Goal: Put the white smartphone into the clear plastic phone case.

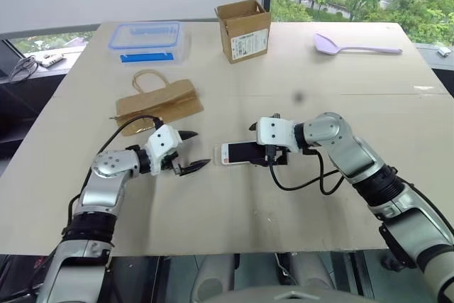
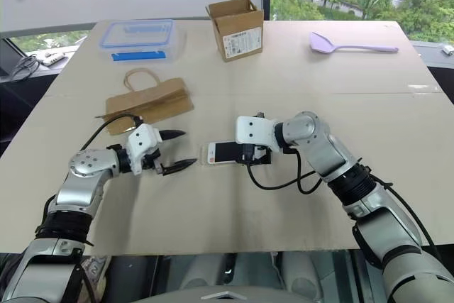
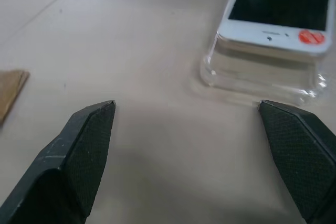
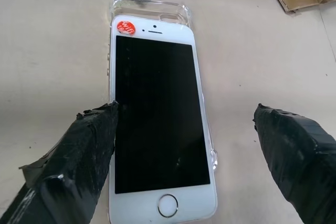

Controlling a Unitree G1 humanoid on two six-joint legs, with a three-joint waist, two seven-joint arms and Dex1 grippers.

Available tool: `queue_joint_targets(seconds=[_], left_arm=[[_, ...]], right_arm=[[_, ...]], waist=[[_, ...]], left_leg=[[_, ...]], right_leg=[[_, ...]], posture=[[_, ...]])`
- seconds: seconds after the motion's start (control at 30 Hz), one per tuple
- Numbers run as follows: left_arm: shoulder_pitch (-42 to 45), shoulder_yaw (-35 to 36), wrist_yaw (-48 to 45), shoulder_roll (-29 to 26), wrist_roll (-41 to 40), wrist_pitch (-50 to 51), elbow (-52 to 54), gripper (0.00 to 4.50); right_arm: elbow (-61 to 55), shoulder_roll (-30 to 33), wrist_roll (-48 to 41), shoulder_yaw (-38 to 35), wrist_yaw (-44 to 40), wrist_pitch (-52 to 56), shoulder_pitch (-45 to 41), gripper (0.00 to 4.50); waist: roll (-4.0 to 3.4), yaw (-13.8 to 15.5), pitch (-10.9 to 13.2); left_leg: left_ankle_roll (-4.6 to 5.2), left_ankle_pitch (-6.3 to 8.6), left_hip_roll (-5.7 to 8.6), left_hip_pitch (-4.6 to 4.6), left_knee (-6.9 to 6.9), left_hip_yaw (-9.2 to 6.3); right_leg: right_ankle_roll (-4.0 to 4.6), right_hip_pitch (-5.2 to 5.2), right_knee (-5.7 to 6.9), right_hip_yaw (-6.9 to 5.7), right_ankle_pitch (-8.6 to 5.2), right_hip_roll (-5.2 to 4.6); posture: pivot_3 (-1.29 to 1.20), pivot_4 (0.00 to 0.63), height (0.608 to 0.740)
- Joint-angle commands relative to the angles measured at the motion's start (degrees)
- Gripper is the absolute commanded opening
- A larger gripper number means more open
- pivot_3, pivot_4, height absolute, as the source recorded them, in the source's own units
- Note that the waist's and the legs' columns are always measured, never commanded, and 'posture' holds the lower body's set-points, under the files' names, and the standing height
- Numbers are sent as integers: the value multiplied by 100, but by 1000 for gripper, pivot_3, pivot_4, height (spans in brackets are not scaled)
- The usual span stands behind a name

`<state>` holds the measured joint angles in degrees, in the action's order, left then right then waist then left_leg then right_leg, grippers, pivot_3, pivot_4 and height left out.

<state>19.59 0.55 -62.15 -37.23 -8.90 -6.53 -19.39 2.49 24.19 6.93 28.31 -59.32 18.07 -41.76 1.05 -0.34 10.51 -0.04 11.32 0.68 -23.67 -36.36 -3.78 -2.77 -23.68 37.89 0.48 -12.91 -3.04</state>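
Resting between the spread fingers of the right gripper (image 4: pixel 184 124), the white smartphone (image 4: pixel 157 124) lies loosely atop the clear plastic phone case (image 3: pixel 257 80), rigid, slick, probably best pinched by its long edges, while the left gripper (image 3: pixel 189 129) gapes empty just short of the case's end

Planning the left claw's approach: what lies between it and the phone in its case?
Nothing: bare table separates the open left claw from the white smartphone resting on the clear plastic phone case, as the left wrist view shows.

Both grippers — left (image 1: pixel 190 152), right (image 1: pixel 264 148) — jaws spread wide
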Motion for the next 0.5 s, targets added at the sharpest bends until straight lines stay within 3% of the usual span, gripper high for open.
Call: queue_joint_targets(seconds=[0.03, 0.1, 0.37, 0.5], left_arm=[[45, -115, -24, 132, -108, 242, 105, 4244], [-11, -67, -289, 60, -307, 369, 210, 3721], [-118, 45, -984, -393, -695, 822, 298, 142], [44, -78, -865, -251, -629, 873, 297, 46]], right_arm=[[-265, 14, -119, -243, 48, 99, -10, 4481], [-359, 46, -184, -293, 21, 177, 2, 4500], [-451, 108, -265, -329, -18, 230, 28, 4500], [-469, 115, -297, -332, -19, 248, 24, 4500]], waist=[[0, -5, 0], [0, -13, 0], [-1, -95, 1], [0, -84, 1]], left_leg=[[0, 0, 1, -2, 0, 0], [0, 0, 3, -4, 0, 0], [-1, 1, -4, -5, 7, 2], [-1, 1, -4, -8, 8, 3]], right_leg=[[0, -1, -1, 0, 0, -1], [-1, -1, -3, 1, 0, -2], [0, -8, -3, 1, -1, 3], [0, -10, -6, 1, -1, 2]], posture=[[0, 150, 740], [0, 150, 740], [0, 150, 740], [0, 150, 740]])
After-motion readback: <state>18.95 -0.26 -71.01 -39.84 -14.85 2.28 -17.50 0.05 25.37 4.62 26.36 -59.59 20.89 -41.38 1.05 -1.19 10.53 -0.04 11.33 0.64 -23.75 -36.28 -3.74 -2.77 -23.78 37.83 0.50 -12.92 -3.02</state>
